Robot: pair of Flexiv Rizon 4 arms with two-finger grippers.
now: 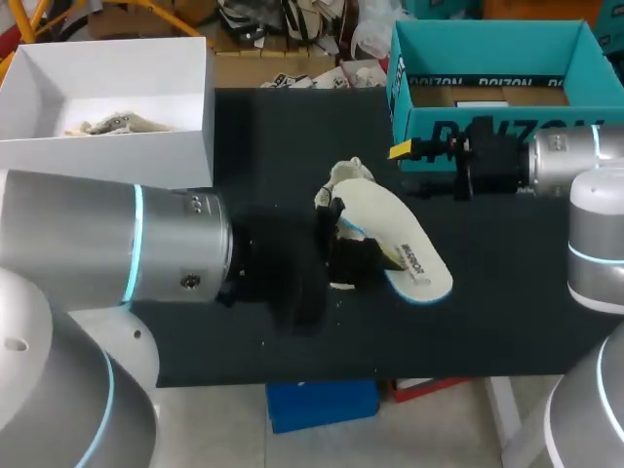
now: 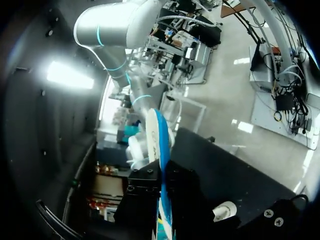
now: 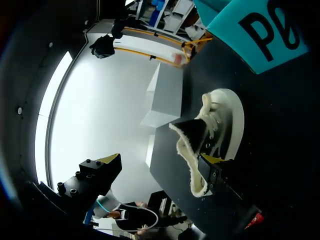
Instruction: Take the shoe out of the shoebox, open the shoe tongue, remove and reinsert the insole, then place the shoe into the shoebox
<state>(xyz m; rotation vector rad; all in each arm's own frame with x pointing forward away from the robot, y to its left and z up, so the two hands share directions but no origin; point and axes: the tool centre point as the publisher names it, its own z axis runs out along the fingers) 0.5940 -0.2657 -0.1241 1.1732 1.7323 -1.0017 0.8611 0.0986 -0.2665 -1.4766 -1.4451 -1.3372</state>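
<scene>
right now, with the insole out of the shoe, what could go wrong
1. The left jaws hold the insole with most of it sticking out free; that part could bend or slip as it goes back in.
2. The shoe sits loose on the table, with the right jaws open and not gripping it, so a push from the insole might slide or tip it.

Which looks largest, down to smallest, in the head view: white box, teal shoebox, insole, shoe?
1. White box and teal shoebox: they look about alike, so they are not ranked apart.
2. Insole.
3. Shoe: smallest as seen, though the insole hides part of it.
</scene>
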